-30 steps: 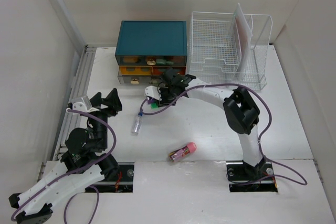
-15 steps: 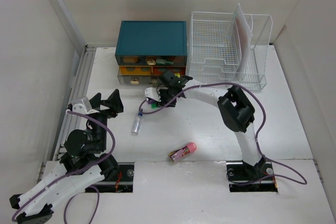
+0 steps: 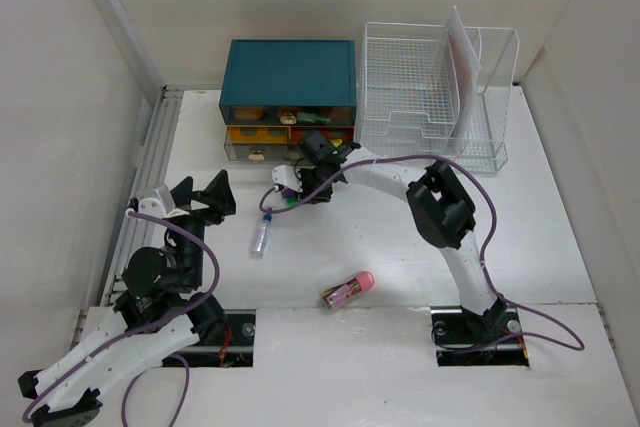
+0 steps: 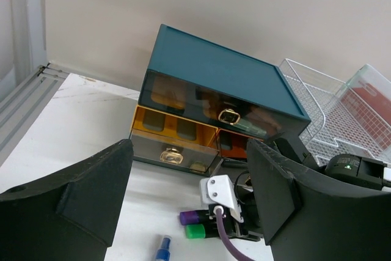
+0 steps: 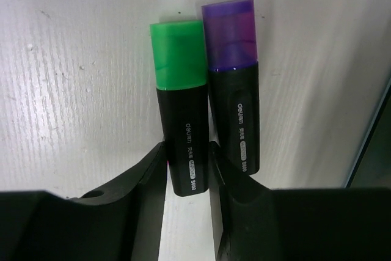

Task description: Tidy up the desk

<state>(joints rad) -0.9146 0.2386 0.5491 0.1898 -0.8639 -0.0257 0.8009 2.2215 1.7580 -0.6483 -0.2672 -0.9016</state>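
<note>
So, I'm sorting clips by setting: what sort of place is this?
Probably a robotics lab cell staged as an office: a white desk walled by plain white panels, two robot arms bolted at its near edge, and stationery props, a teal drawer box, a wire rack and highlighters.

Your right arm has swung left over the worktop (image 3: 380, 247), drawing its elbow in toward the drawers. Its pincer (image 5: 187, 151) has narrowed, and the fingers now press both sides of the green highlighter (image 5: 178, 90).
</note>
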